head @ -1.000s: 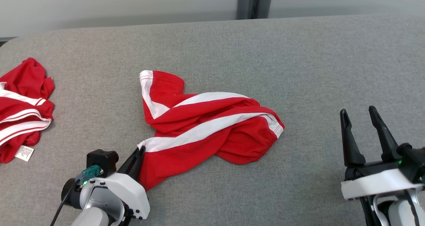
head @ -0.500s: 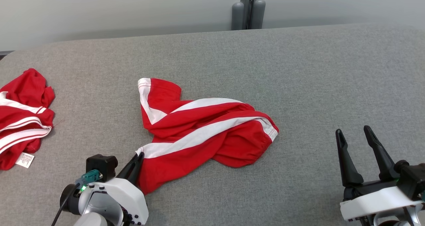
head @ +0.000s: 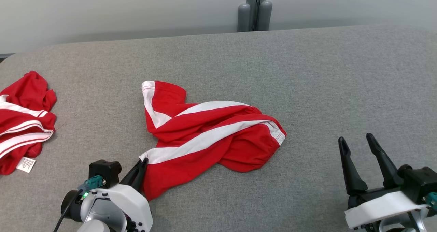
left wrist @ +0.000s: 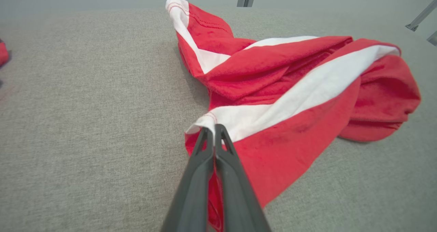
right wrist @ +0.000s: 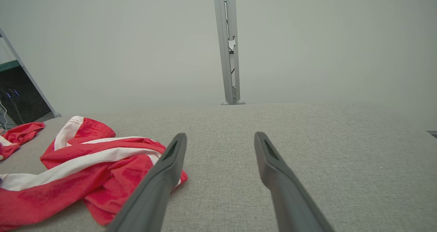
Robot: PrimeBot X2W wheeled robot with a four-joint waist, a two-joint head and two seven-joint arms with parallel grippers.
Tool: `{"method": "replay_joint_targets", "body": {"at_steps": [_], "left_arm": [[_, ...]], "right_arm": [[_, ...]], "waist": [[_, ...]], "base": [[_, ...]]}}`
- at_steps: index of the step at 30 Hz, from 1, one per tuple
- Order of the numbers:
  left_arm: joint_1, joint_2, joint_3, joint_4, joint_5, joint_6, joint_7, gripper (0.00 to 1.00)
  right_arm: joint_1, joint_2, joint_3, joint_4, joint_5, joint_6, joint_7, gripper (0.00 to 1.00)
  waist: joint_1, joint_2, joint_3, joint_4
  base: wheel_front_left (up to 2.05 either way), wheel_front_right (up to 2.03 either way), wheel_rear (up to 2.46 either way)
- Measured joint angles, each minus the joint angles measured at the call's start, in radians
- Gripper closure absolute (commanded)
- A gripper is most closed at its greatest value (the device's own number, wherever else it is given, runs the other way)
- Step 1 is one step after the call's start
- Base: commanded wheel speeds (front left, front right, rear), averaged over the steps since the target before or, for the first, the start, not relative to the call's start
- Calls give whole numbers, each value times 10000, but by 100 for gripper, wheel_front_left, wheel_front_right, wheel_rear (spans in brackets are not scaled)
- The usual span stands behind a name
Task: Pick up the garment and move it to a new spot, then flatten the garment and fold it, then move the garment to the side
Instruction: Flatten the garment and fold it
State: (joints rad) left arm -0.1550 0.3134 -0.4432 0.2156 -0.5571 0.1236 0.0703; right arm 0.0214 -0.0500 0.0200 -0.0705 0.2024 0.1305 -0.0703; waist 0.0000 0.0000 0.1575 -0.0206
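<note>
The left gripper (head: 144, 161) is kept pressed shut on the white-banded hem of the crumpled red garment with white stripes (head: 208, 140), which is sprawled mid-surface on the grey fabric-covered table (head: 307, 75) — unmoved since a second ago. The right gripper (head: 355, 139), spread and empty, is now found slightly nearer the garment. Bare cloth is left rightward and toward the far edge; a second red-and-white garment (head: 24, 122) is bunched at the left edge.
</note>
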Motion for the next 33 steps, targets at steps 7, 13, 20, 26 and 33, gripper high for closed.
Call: {"method": "replay_joint_targets", "body": {"at_steps": [7, 13, 20, 26, 33], "left_arm": [[-185, -17, -136, -90, 13, -10, 8, 100], [-457, -148, -291, -88, 58, -82, -42, 100], [-845, -320, -414, 127, 115, -182, -186, 100], [-1024, -426, -479, 336, 115, -257, -313, 100], [-1168, -485, -535, 493, 109, -272, -403, 100]], "right_arm": [[-413, 2, 161, 629, 123, 0, 660, 0], [-1147, 13, 692, 1676, 635, 0, 1210, 0], [-2150, 19, 1252, 2895, 1421, 0, 1273, 0], [-2858, 15, 1576, 3860, 1952, 0, 1218, 0], [-3444, 12, 1994, 4663, 2414, 2, 1216, 52]], "waist": [[0, 0, 282, 171], [0, 0, 745, 442], [0, 0, 1292, 848], [0, 0, 1534, 1076], [0, 0, 1650, 1145]], "base": [[0, 0, 0], [0, 0, 0], [0, 0, 0], [0, 0, 0], [0, 0, 0]]}}
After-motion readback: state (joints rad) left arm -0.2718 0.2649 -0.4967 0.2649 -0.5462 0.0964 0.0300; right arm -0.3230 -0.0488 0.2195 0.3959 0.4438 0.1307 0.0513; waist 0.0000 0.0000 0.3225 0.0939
